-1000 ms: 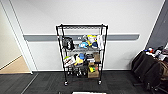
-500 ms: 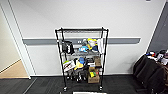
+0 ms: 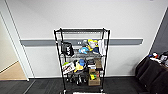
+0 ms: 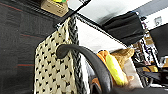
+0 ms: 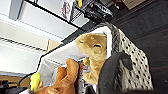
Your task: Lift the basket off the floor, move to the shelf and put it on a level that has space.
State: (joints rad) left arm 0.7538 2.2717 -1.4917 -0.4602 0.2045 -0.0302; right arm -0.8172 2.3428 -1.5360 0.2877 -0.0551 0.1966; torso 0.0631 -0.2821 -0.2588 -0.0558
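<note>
The shelf (image 3: 82, 60), a black wire rack, stands against the white wall straight ahead, and its top level (image 3: 82, 30) is bare. A white strip of the basket (image 3: 86, 93) shows at the head view's lower edge. In the left wrist view the cream woven basket (image 4: 53, 67) hangs above the floor (image 4: 17, 42) with plush toys inside. Its dark loop handle (image 4: 82, 56) runs down into my left gripper (image 4: 117, 91). In the right wrist view the basket (image 5: 132, 62) is close too, and its other handle (image 5: 112, 72) leads into my right gripper (image 5: 110, 92).
The shelf's lower tiers carry a black bag (image 3: 67, 48), toys (image 3: 87, 46) and a cardboard box (image 3: 94, 78). A dark draped table (image 3: 152, 72) with small items stands at the right. A doorway with tan wooden flooring (image 3: 11, 72) opens at the left.
The whole head picture has shifted: the shelf now sits lower and slightly larger, and the draped table has slid toward the right edge. The camera moved closer.
</note>
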